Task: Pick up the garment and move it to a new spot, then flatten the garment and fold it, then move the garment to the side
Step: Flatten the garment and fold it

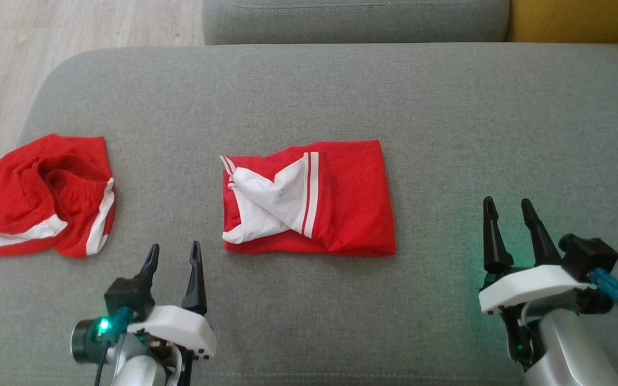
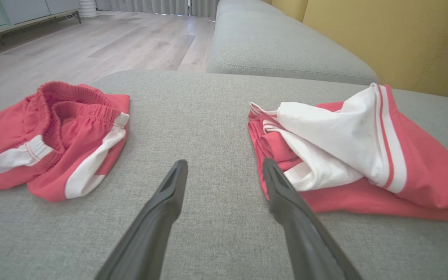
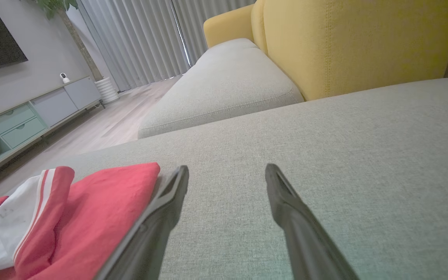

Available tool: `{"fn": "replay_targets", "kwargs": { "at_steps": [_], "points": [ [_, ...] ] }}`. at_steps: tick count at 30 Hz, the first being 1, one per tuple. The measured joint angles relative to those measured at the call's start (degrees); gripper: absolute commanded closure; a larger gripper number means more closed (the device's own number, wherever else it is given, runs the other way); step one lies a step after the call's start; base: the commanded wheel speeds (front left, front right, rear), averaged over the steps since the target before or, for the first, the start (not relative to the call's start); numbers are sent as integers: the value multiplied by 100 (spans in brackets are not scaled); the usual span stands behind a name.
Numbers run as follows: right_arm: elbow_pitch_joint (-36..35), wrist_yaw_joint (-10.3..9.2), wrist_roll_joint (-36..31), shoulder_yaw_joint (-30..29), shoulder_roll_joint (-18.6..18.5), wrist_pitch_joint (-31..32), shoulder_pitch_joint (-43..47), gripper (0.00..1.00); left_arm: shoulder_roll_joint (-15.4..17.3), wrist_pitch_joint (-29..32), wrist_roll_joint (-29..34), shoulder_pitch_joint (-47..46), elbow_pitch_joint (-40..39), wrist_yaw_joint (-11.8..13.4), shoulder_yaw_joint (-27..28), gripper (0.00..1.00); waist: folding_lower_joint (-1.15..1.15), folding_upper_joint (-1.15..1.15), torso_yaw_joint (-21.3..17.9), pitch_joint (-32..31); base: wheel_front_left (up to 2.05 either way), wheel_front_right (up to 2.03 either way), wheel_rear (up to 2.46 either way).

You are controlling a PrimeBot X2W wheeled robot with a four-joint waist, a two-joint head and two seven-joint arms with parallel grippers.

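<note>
So the folded red-and-white garment (image 1: pixel 341 198) just sits mid grey cushion (image 1: pixel 309 91). The left gripper (image 1: pixel 175 245) hangs over the cushion's near edge, spread wide, holding nothing. The right gripper (image 1: pixel 507 200) is the same deal toward the cushion's right end. Crumpled red shorts (image 1: pixel 41 195) lie at its left end.

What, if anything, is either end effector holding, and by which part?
Nothing is held: the left end effector and right end effector are open and empty.

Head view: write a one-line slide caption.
Folded red-and-white fabric garment centred on grey fabric sofa cushion, crumpled red shorts at left; left gripper and right gripper open, empty.
</note>
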Motion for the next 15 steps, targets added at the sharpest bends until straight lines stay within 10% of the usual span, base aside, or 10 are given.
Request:
{"fn": "replay_targets", "kwargs": {
  "at_steps": [15],
  "points": [
    [169, 0, 145, 937, -2, 1, -505, 0, -2, 0, -136, -105, -38, -3, -244, 0, 0, 0, 404, 357, 0, 0, 0]
  ]
}}
